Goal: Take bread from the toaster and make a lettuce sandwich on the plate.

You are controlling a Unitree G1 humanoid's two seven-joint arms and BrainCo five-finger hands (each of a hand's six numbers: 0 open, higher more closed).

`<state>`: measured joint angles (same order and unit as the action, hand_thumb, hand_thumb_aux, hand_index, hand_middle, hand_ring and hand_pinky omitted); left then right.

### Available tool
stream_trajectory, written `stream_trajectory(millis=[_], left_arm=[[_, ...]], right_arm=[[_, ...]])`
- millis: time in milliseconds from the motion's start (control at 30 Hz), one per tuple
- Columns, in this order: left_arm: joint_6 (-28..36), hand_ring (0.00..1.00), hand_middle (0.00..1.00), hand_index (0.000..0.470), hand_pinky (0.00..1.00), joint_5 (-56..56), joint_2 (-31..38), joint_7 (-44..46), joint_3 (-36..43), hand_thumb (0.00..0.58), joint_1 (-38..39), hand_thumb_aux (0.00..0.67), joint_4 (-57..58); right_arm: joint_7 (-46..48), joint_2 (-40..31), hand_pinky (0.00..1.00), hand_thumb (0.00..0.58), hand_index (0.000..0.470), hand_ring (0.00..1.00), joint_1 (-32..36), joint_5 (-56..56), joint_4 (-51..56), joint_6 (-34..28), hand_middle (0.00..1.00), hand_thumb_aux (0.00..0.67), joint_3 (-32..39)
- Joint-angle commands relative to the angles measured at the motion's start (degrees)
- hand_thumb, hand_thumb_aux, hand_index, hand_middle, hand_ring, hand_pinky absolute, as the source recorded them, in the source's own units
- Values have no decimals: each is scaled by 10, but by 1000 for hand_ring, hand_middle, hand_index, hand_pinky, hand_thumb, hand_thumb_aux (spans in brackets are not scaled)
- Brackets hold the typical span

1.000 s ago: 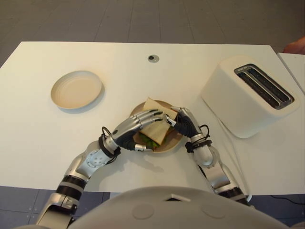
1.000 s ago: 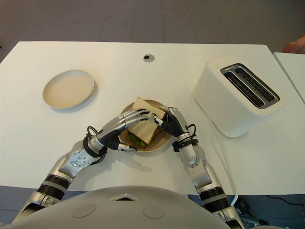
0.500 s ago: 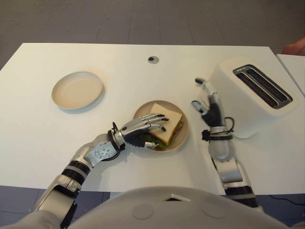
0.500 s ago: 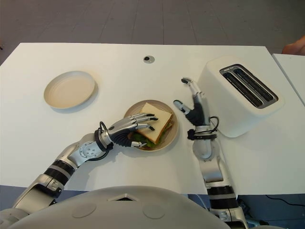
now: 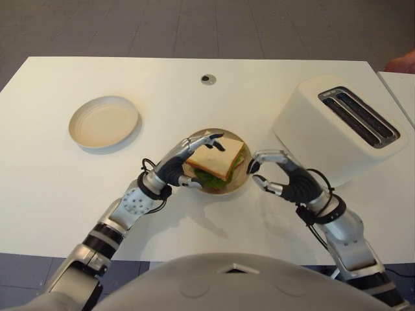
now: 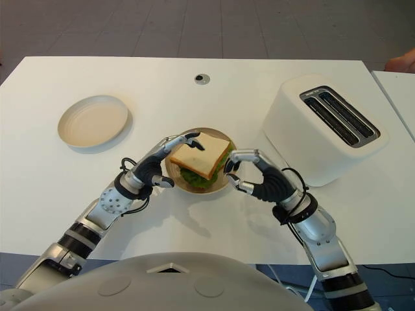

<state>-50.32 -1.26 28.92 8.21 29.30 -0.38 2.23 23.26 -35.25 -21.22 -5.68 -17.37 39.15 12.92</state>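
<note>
Tan bread tops the sandwich [image 5: 215, 157], lettuce showing beneath, on the plate [image 5: 237, 186]. Left hand [image 5: 176, 168] arches curled fingers over its left edge, thumb below, hovering without holding it. Right hand [image 5: 290, 183], curled and empty, sits just right of the plate's rim.

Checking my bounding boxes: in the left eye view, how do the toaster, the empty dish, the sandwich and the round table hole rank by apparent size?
Largest to smallest:
1. toaster
2. empty dish
3. sandwich, smaller despite lying nearer the camera
4. table hole, by far the smallest
</note>
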Motion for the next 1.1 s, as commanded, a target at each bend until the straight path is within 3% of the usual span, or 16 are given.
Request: stream_trajectory(millis=[33, 167, 233, 333, 433, 533, 733, 867, 900, 933, 967, 1000, 1033, 1067, 1100], left_arm=[[58, 1000, 1000, 470, 1000, -87, 85, 155, 60, 580, 71, 670, -23], [125, 1000, 1000, 470, 1000, -55, 121, 251, 94, 580, 119, 670, -23], [160, 1000, 1000, 470, 1000, 27, 102, 235, 88, 580, 114, 670, 19], [236, 1000, 1000, 470, 1000, 174, 50, 132, 66, 580, 62, 670, 103], [320, 1000, 1000, 470, 1000, 246, -18, -2, 30, 580, -5, 670, 179], [362, 1000, 1000, 470, 1000, 309, -56, -93, 34, 580, -72, 670, 285], [369, 1000, 1000, 470, 1000, 337, -113, -201, 34, 580, -159, 670, 475], [297, 1000, 1000, 470, 1000, 294, -118, -212, 7, 580, -149, 670, 478], [267, 973, 973, 470, 973, 271, -119, -205, -7, 580, -141, 670, 466], [223, 537, 537, 470, 537, 233, -119, -189, -27, 580, -126, 670, 438], [190, 0, 0, 363, 0, 198, -120, -175, -47, 550, -114, 518, 412], [155, 0, 0, 240, 0, 165, -120, -165, -66, 441, -104, 342, 386], [131, 0, 0, 44, 0, 133, -121, -157, -88, 104, -95, 63, 357], [111, 0, 0, 0, 0, 111, -124, -158, -110, 0, -89, 0, 332], [90, 0, 0, 0, 0, 91, -130, -161, -133, 0, -88, 0, 309]], right_arm=[[112, -43, 1000, 580, 470, 1000, -17, 88, 50, 31, 1000, 670, 110], [134, -37, 1000, 580, 470, 1000, 10, 156, 101, 25, 1000, 670, 137], [122, -26, 1000, 580, 470, 1000, 25, 185, 116, 19, 1000, 670, 134], [56, 21, 1000, 580, 470, 1000, 67, 245, 148, -3, 1000, 670, 108], [-76, 98, 1000, 580, 470, 1000, 144, 336, 211, -84, 1000, 670, 72], [-183, 149, 1000, 580, 470, 1000, 213, 398, 311, -140, 1000, 670, 72], [-317, 205, 1000, 580, 470, 1000, 305, 437, 492, -160, 1000, 670, 91], [-333, 200, 1000, 580, 470, 1000, 305, 402, 512, -114, 1000, 670, 81], [-326, 195, 1000, 580, 470, 1000, 297, 381, 500, -89, 1000, 670, 75], [-304, 186, 941, 580, 470, 941, 281, 339, 471, -57, 941, 670, 65], [-284, 175, 0, 468, 264, 0, 266, 300, 437, -28, 0, 376, 56], [-264, 163, 0, 120, 52, 0, 252, 260, 398, -5, 0, 74, 45], [-246, 149, 0, 0, 0, 0, 239, 219, 352, 11, 0, 0, 31], [-234, 141, 0, 0, 0, 0, 232, 181, 313, 17, 0, 0, 14], [-226, 138, 0, 0, 0, 0, 228, 149, 276, 17, 0, 0, -4]])
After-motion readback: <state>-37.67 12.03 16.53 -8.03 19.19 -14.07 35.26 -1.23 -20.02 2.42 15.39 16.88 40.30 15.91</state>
